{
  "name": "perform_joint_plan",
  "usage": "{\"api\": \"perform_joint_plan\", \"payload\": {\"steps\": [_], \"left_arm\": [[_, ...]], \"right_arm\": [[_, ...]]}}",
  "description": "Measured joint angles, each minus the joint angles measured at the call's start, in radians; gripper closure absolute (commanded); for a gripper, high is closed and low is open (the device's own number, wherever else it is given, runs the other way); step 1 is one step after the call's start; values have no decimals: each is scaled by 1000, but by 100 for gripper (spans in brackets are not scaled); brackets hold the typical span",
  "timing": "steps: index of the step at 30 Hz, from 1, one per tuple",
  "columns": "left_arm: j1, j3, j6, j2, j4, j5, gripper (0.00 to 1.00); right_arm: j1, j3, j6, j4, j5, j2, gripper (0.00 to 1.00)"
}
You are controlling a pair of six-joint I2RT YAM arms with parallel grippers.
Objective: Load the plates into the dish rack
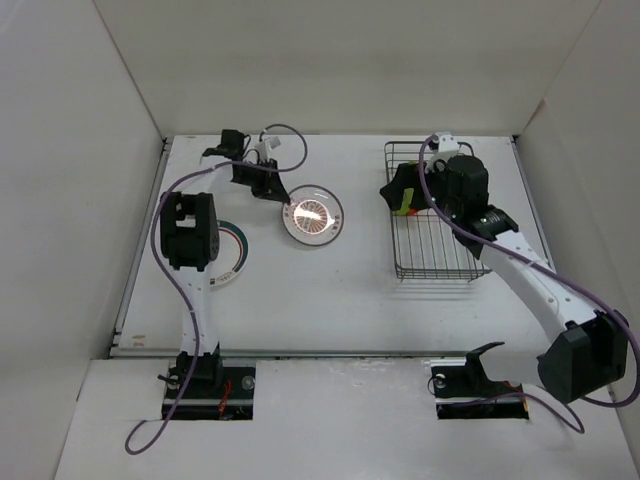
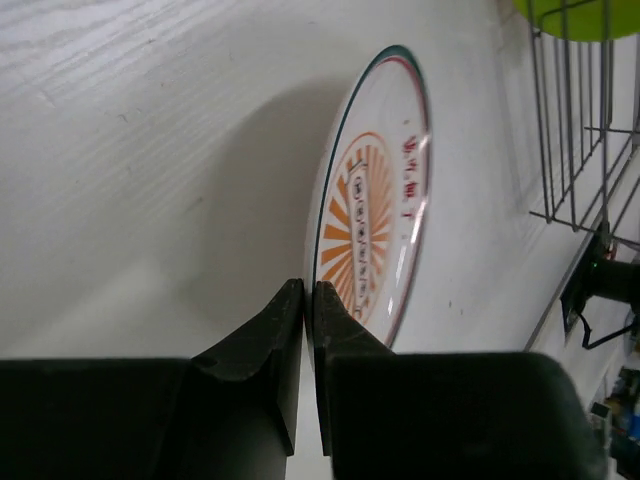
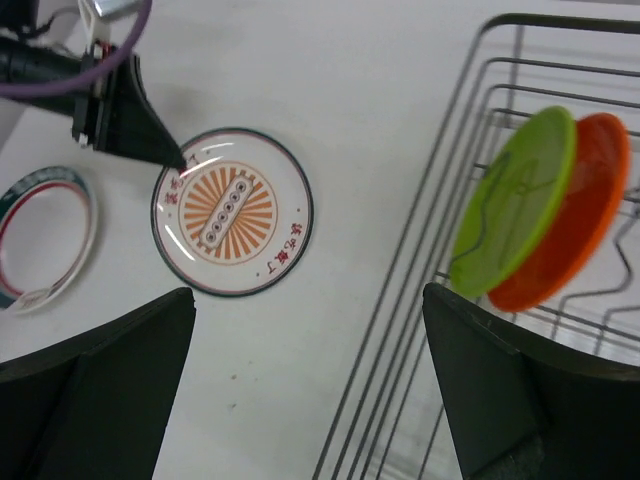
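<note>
My left gripper point(image 1: 277, 192) point(image 2: 309, 292) is shut on the left rim of the white plate with the orange sunburst centre point(image 1: 313, 215) point(image 2: 375, 215) point(image 3: 232, 210), which tilts slightly off the table. The white plate with the green-and-red ring point(image 1: 233, 252) point(image 3: 45, 235) lies flat, partly under the left arm. The lime green plate point(image 3: 515, 200) point(image 2: 575, 15) and the orange plate point(image 3: 575, 220) stand on edge in the dish rack point(image 1: 437, 250) point(image 3: 430, 280) point(image 2: 585, 130). My right gripper point(image 1: 398, 195) point(image 3: 310, 380) is open and empty above the rack's left edge.
White walls enclose the table on the left, back and right. The rack stands at the far right of the table point(image 1: 330, 290). A purple cable point(image 1: 290, 135) loops behind the left wrist.
</note>
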Motion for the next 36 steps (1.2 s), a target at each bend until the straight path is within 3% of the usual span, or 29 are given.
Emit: {"api": "perform_joint_plan", "payload": {"steps": [7, 13, 26, 36], "left_arm": [[85, -41, 152, -333, -104, 101, 100], [66, -42, 237, -552, -191, 212, 100], [66, -53, 291, -557, -315, 269, 100], [60, -63, 297, -557, -320, 267, 100]], "right_arm": [[-40, -34, -43, 136, -265, 39, 0], [-24, 0, -58, 204, -398, 153, 1], [84, 102, -59, 256, -480, 274, 1], [51, 44, 27, 364, -367, 148, 1]]}}
